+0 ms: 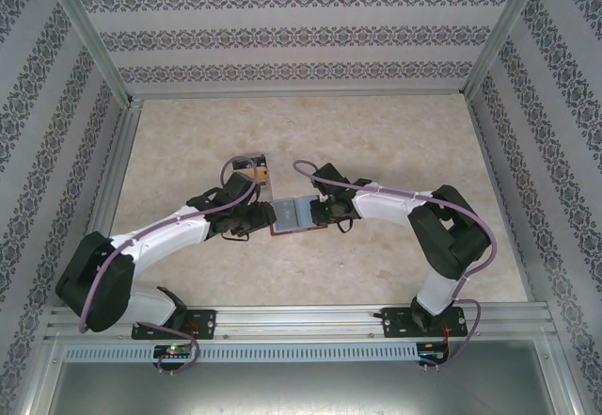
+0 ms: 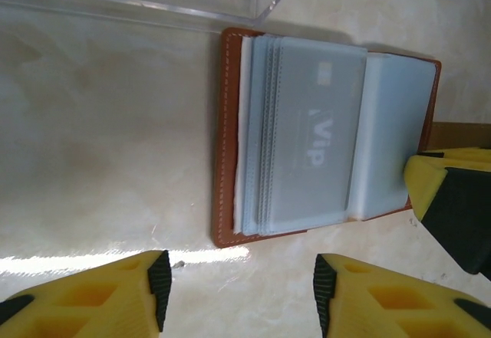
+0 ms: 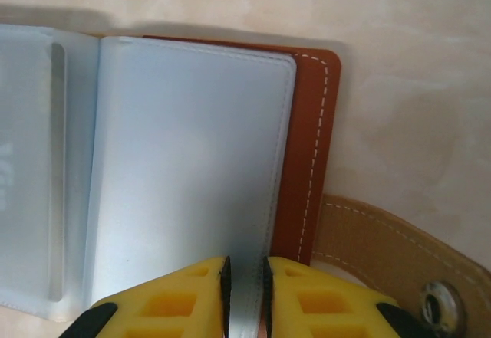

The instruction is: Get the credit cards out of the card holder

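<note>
I am at the start of the next pulling-out step. The card holder (image 2: 224, 139) lies spread open on the table (image 2: 92, 139) with its sleeves facing up, and some cards have left it already. My right gripper (image 3: 245, 284) is closed to a slit on the holder's outer edge, with the pale sleeve page running into the narrow gap. The brown stitched cover sits just outside my fingers (image 3: 176, 300), and the tan strap tab (image 3: 383, 246) lies beyond that. I judge this to be a hold that pins the holder flat. My left gripper (image 2: 240, 296) stands about half open with nothing between its fingers, just short of the holder's opposite edge. Straight ahead of those fingertips is the stack of clear sleeves, where the credit cards (image 2: 318, 139) show as a blue-grey face marked "Vip". I cannot tell how many sit beneath it. Past the holder, on the far side from my left fingertips, is the corner of a clear box (image 2: 153, 1). The next move, as I read it, is to bring the left fingers forward and down to the sleeve's mouth. They should catch the top card's thin edge rather than the plastic and draw it out while the right steadies the cover. The card looks slick, so a shallow, square pinch matters.
</note>
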